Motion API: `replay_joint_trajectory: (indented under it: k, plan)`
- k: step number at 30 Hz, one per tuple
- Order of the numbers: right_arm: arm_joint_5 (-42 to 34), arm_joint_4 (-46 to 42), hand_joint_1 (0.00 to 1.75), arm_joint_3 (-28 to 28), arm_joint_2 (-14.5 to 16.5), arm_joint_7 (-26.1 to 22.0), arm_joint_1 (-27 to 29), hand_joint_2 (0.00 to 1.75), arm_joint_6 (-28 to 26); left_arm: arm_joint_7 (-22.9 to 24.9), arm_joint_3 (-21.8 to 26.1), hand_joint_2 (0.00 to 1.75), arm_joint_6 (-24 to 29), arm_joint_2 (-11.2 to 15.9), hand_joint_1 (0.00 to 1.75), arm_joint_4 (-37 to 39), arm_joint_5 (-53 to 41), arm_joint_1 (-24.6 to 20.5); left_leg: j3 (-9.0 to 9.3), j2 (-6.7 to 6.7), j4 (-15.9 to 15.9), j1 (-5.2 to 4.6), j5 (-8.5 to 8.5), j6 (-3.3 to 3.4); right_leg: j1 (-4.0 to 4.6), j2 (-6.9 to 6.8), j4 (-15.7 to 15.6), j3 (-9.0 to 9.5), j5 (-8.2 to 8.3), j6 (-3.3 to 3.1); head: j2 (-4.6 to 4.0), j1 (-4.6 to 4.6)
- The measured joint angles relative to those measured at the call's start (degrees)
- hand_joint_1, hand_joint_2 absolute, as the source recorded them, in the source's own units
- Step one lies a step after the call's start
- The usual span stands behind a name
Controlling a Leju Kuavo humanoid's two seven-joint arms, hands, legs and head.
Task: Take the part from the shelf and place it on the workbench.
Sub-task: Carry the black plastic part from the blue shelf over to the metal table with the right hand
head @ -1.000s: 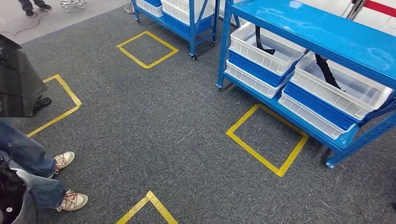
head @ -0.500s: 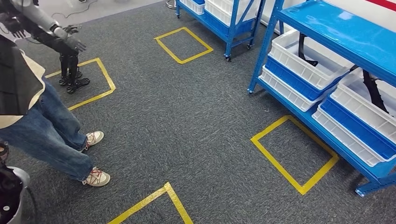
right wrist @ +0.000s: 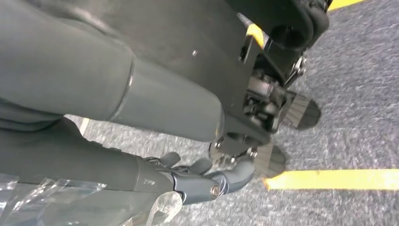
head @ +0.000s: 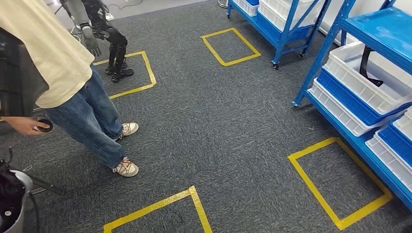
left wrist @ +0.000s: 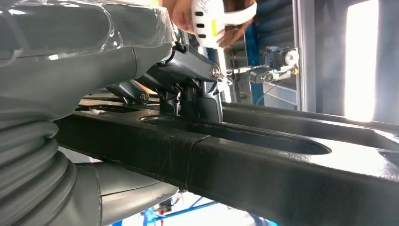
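Note:
In the left wrist view my left hand [left wrist: 155, 80] holds a long black part [left wrist: 282, 160] with a slot along it. Its dark fingers [left wrist: 193, 80] lie on one side of the bar and the thick grey thumb [left wrist: 122, 197] on the other. My right hand [right wrist: 188, 181] hangs above the grey carpet with its fingers loosely apart and nothing in them. The blue shelf [head: 384, 29] stands at the right of the head view. Another black part [head: 368, 63] leans in a white bin [head: 359, 73] on that shelf.
A person [head: 53, 63] in a cream shirt and jeans stands close at the left, holding a small black device [head: 43, 126]. Another robot [head: 109, 39] stands in a yellow tape square behind. More yellow squares [head: 335, 184] mark the carpet. A second blue rack [head: 282, 17] stands at the back.
The camera has turned to the left: the shelf slid toward the right edge, and the person and the other robot came further into the picture.

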Motion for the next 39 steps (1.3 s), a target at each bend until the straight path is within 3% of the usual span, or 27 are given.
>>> replay_joint_trajectory:
  k: [2, 4, 6, 7, 8, 10, 12, 15, 17, 19, 21, 22, 24, 25, 27, 28, 30, 32, 34, 36, 37, 38, 39]
  plan:
    - [0.1, 0.0, 0.0, 0.0, 0.2, 0.0, 0.1, 0.0, 0.0, 0.0, 0.0, 1.75, 0.0, 0.0, 1.75, 0.1, -0.1, -0.2, -1.78, 2.84, 3.5, -0.21, -2.13, -0.37, -0.21, -1.89, -0.5, 0.15, 0.34, -0.5, 0.0, -0.25]
    - [0.1, 0.0, 0.0, 0.0, 0.3, 0.0, 0.3, 0.0, 0.0, 0.1, 0.0, 1.75, 0.0, 0.0, 1.75, 0.1, -0.1, -0.4, -5.26, 6.31, 11.3, -0.37, -5.97, -0.64, 0.06, -3.64, -0.5, 0.16, 0.35, -0.75, 0.0, -0.45]
    - [0.1, 0.0, 0.0, 0.0, 0.3, 0.0, 0.4, 0.0, 0.0, 0.2, -0.2, 1.75, 0.0, 0.0, 1.75, 0.2, -0.2, -0.4, -7.67, 7.31, 17.1, -0.37, -7.85, -0.83, 0.29, -5.39, -0.5, 0.1, 0.28, -0.83, 0.0, -0.46]
    - [0.0, 0.0, 0.0, 0.0, 0.4, 0.0, 0.3, 0.0, 0.0, 0.2, -0.2, 1.75, 0.0, 0.0, 1.75, 0.3, -0.3, -0.3, -7.26, 7.55, 16.9, -0.37, -7.39, -0.85, 0.34, -6.24, -0.5, 0.11, 0.23, -0.84, 0.0, -0.46]
    - [0.0, 0.0, 0.0, 0.0, 0.4, -0.1, 0.3, 0.0, 0.0, 0.2, -0.2, 1.75, 0.1, 0.0, 1.75, 0.3, -0.3, -0.4, -5.6, 7.97, 14.1, -0.39, -6.06, -0.81, 0.36, -7.05, -0.5, 0.17, 0.16, -0.8, 0.0, -0.46]
    - [-0.2, 0.0, 0.0, 0.0, 0.6, -0.2, 0.2, 0.0, 0.0, 0.2, -0.3, 1.75, 0.1, 0.0, 1.75, 0.3, -0.5, -0.5, -0.54, 10.23, 5.4, -0.73, -3.1, -0.49, 0.56, -8.42, -0.5, 0.41, -0.12, -0.55, 0.0, -0.46]
    - [-0.3, 0.0, 0.0, 0.0, 0.7, -0.3, 0.2, 0.0, 0.0, 0.2, -0.3, 1.75, 0.2, 0.0, 1.75, 0.3, -0.6, -0.6, 2.26, 11.77, 0.3, -1.25, -1.87, 0.33, 0.9, -9.48, -0.4, 0.59, -0.42, -0.15, 0.0, -0.35]
    - [-0.4, 0.0, 0.0, 0.0, 0.8, -0.2, 0.0, 0.0, 0.0, 0.2, -0.3, 1.75, 0.5, 0.0, 1.75, 0.3, -0.7, -0.4, 2.28, 10.29, -0.4, -1.42, -1.58, 1.48, 0.95, -10.59, -0.2, 0.79, -0.85, 0.4, 0.0, -0.21]
    - [-0.4, 0.0, 0.0, 0.0, 0.8, -0.2, -0.1, 0.0, 0.0, 0.3, -0.4, 1.75, 0.6, 0.0, 1.75, 0.3, -0.8, -0.5, 2.32, 9.1, -0.7, -1.12, -1.22, 2.17, 0.65, -8.23, 2.7, -0.25, -2.99, 0.93, 0.0, -0.14]
    - [-0.5, 0.0, 0.0, 0.0, 0.8, -0.1, 0.0, 0.0, 0.0, 0.3, -0.5, 1.75, 0.6, 0.0, 1.75, 0.3, -0.9, -0.5, 2.22, 7.9, -0.8, -1.0, -1.04, 2.55, 0.42, -5.13, 10.2, -3.64, -6.85, 1.3, 0.0, -0.03]
    - [-0.4, 0.0, 0.0, 0.0, 0.8, -0.1, 0.3, 0.0, 0.0, 0.4, -0.6, 1.75, 0.6, 0.0, 1.75, 0.3, -0.9, -0.4, 2.09, 6.42, -0.7, -0.99, -0.98, 2.63, 0.33, -4.39, 16.8, -6.94, -8.87, 1.48, 0.0, 0.02]
    - [-0.5, 0.0, 0.0, 0.0, 0.8, -0.1, 0.3, 0.0, 0.0, 0.4, -0.7, 1.75, 0.7, 0.0, 1.75, 0.3, -0.9, -0.4, 2.08, 5.58, -0.7, -0.94, -0.96, 2.63, 0.26, -4.32, 17.1, -7.25, -8.18, 1.52, 0.0, 0.02]
    - [-0.5, 0.0, 0.0, 0.0, 0.8, -0.2, 0.4, 0.0, 0.0, 0.5, -0.8, 1.75, 0.7, 0.0, 1.75, 0.3, -0.9, -0.4, 2.13, 3.85, -0.6, -0.76, -0.94, 2.53, -0.1, -3.25, 11.0, -4.74, -3.95, 1.6, 0.0, 0.01]
    - [-0.5, 0.0, 0.0, 0.0, 0.8, -0.3, 0.5, 0.0, 0.0, 0.5, -0.8, 1.75, 0.7, 0.0, 1.75, 0.3, -0.9, -0.4, 2.07, 3.05, -0.5, -0.72, -0.94, 2.35, -0.39, -1.61, 6.8, -2.91, -2.0, 1.63, 0.0, 0.01]
    - [-0.4, 0.0, 0.0, 0.0, 0.8, -0.4, 0.7, 0.0, 0.0, 0.6, -0.8, 1.75, 0.7, 0.0, 1.75, 0.3, -0.9, -0.5, 1.62, 1.62, -0.2, -0.69, -0.79, 1.74, -0.79, 1.04, 1.5, -0.76, -0.18, 1.57, 0.0, -0.01]
    - [-0.4, 0.0, 0.0, 0.0, 0.8, -0.5, 0.6, 0.0, 0.0, 0.6, -0.8, 1.75, 0.7, 0.0, 1.75, 0.3, -0.9, -0.5, 1.35, 0.87, -0.3, -0.61, -0.59, 1.3, -0.74, 1.43, 0.9, -0.52, -0.28, 1.4, 0.0, -0.02]
    - [-0.4, 0.0, 0.0, 0.0, 0.9, -0.7, 0.3, 0.0, 0.0, 0.7, -0.8, 1.75, 0.7, 0.0, 1.75, 0.3, -0.9, -0.3, 0.89, -0.16, -0.5, -0.29, -0.25, 0.54, -0.53, -0.1, 0.7, -0.5, -0.08, 0.73, 0.0, -0.04]
    - [-0.3, 0.0, 0.0, 0.0, 1.0, -0.8, 0.2, 0.0, 0.0, 0.7, -0.7, 1.75, 0.7, 0.2, 1.75, 0.3, -0.9, -0.3, -0.41, 2.17, 1.8, -0.4, -1.6, 0.13, -0.48, -1.81, 0.5, -0.49, 0.21, -0.08, 0.0, -0.17]
    - [-0.3, 0.0, 0.0, 0.0, 1.0, -0.8, 0.3, 0.0, 0.0, 0.7, -0.7, 1.75, 0.7, 0.3, 1.75, 0.3, -0.8, -0.4, -3.6, 5.94, 9.0, -0.66, -5.21, -0.06, -0.16, -3.49, 0.5, -0.56, 0.27, -0.65, 0.0, -0.32]
    - [-0.3, 0.0, 0.0, 0.0, 1.0, -0.8, 0.5, 0.0, 0.0, 0.7, -0.7, 1.75, 0.7, 0.3, 1.75, 0.3, -0.8, -0.1, -6.71, 7.23, 16.3, -0.63, -7.96, -0.15, 0.33, -5.26, 0.5, -0.63, 0.2, -0.95, 0.0, -0.36]
    - [-0.3, 0.0, 0.0, 0.0, 1.0, -0.8, 0.5, 0.0, 0.0, 0.7, -0.7, 1.75, 0.7, 0.3, 1.75, 0.3, -0.7, 0.0, -6.95, 7.41, 17.3, -0.64, -8.01, -0.11, 0.53, -6.12, 0.5, -0.64, 0.15, -1.02, 0.0, -0.36]
    - [-0.3, 0.0, 0.0, 0.0, 1.0, -0.8, 0.5, 0.0, 0.0, 0.7, -0.7, 1.75, 0.7, 0.3, 1.75, 0.3, -0.7, 0.1, -5.97, 7.62, 15.8, -0.69, -7.1, 0.01, 0.68, -6.93, 0.5, -0.63, 0.11, -1.07, 0.0, -0.37]
    - [-0.3, 0.0, 0.0, 0.0, 1.0, -0.8, 0.4, 0.0, 0.0, 0.7, -0.7, 1.75, 0.6, 0.3, 1.75, 0.3, -0.7, 0.1, -3.85, 8.16, 12.2, -0.82, -5.52, 0.25, 0.8, -7.66, 0.5, -0.57, 0.07, -1.1, 0.0, -0.37]
